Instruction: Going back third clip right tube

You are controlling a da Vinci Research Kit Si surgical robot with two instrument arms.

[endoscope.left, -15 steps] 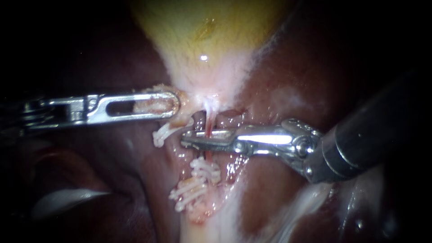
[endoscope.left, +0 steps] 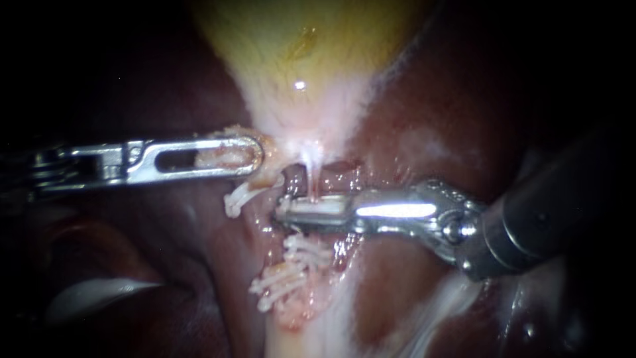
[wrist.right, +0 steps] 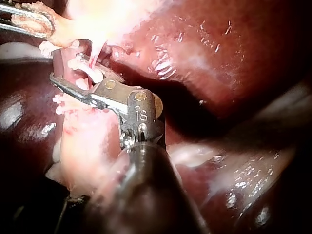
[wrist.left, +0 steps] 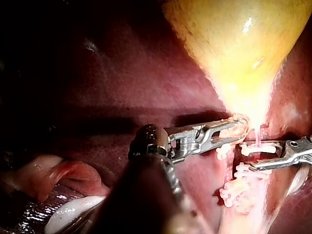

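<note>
One clip point(endoscope.left: 317, 211), long axis horizontal, crossing tube point(endoscope.left: 310, 174)

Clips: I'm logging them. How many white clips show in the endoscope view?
About 6. One clip beside the jaws of the left instrument; one clip on the tube between the jaws of the right instrument; about four clips bunched below it. The bunch may hide more.

Darkness surrounds the lit field; bright light glints off the wet liver point(endoscope.left: 457, 99).
</note>
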